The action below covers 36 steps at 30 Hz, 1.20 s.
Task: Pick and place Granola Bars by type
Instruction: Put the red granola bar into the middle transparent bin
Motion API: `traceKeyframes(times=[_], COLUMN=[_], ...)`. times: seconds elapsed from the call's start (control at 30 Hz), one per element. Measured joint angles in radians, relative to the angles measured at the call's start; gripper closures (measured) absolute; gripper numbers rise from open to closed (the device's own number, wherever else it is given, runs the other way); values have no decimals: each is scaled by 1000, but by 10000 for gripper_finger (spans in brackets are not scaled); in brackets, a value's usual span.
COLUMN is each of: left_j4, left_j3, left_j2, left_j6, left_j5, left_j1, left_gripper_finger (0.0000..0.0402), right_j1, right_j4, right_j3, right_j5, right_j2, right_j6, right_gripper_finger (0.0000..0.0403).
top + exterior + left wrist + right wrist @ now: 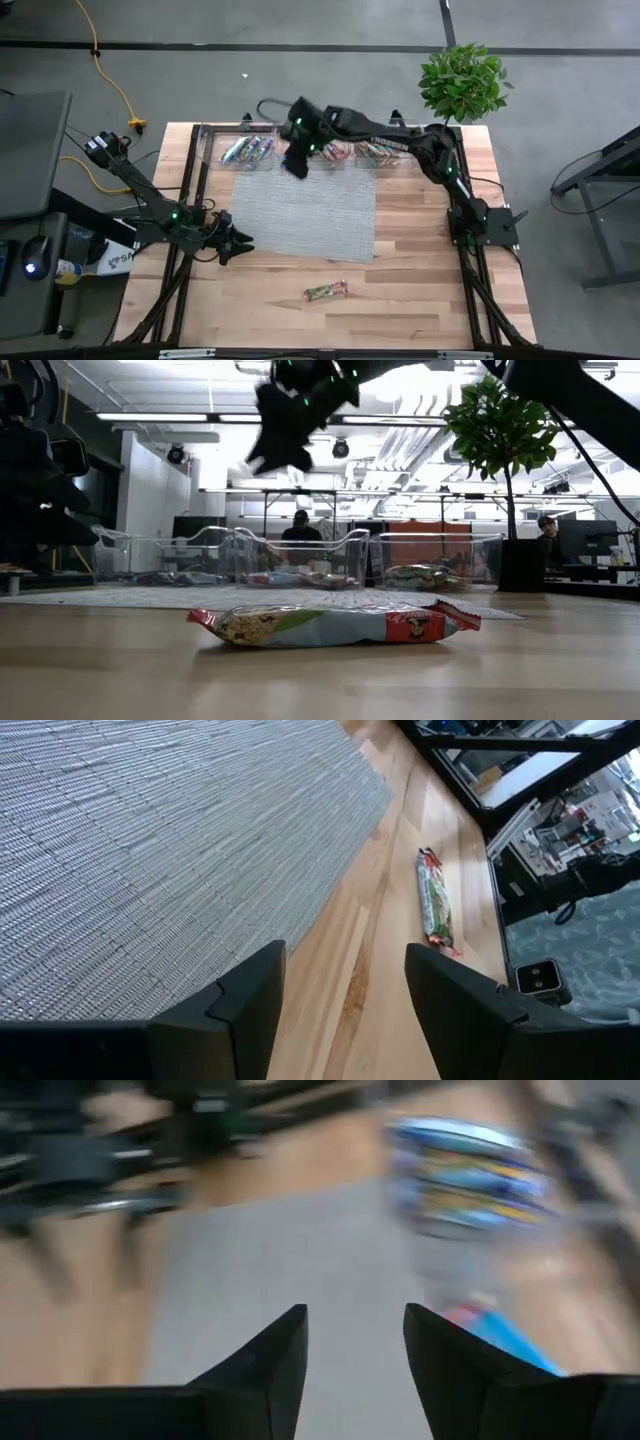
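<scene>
One granola bar [326, 291] with a green and red-orange wrapper lies flat on the bare wood near the table's near edge; it also shows in the low view [330, 625] and the left wrist view [436, 903]. Other bars lie in three clear bins at the far edge: blue-silver ones [248, 150], red-pink ones [335, 152] and green-orange ones [380, 152]. My right gripper [296, 165] hangs open and empty in the air over the grey mat's far edge, in front of the bins [356, 1312]. My left gripper [235, 243] waits open at the mat's left edge [345, 955].
A grey woven mat [305, 215] covers the table's middle. A black frame [195, 180] runs along the left and far sides. A potted plant [462, 82] stands at the far right corner. Bare wood lies around the lone bar. People sit in the room behind [300, 530].
</scene>
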Motion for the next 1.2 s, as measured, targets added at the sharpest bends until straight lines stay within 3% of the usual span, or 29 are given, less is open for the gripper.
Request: traceKeyframes(times=[0.13,0.23,0.5,0.67,0.97,1.2], left_j4=[0,0,-1,-1,-7,-7], left_j3=[0,0,0,0,0,0], left_j2=[0,0,0,0,0,0], left_j6=[0,0,8,8,10,10], left_j5=[0,0,-1,-1,25,49], left_j1=[0,0,0,0,0,0], left_gripper_finger=[196,196,196,196,196,196], right_j1=[114,224,475,566,630,651], right_j4=[-27,-65,-233,-216,-121,1], right_j3=[34,42,-19,-108,-341,-429], right_j5=[-88,-85,178,248,128,23], right_j2=[0,0,0,-1,0,0], right_j6=[-38,-68,-57,46,228,328], right_gripper_finger=[251,251,251,251,251,251])
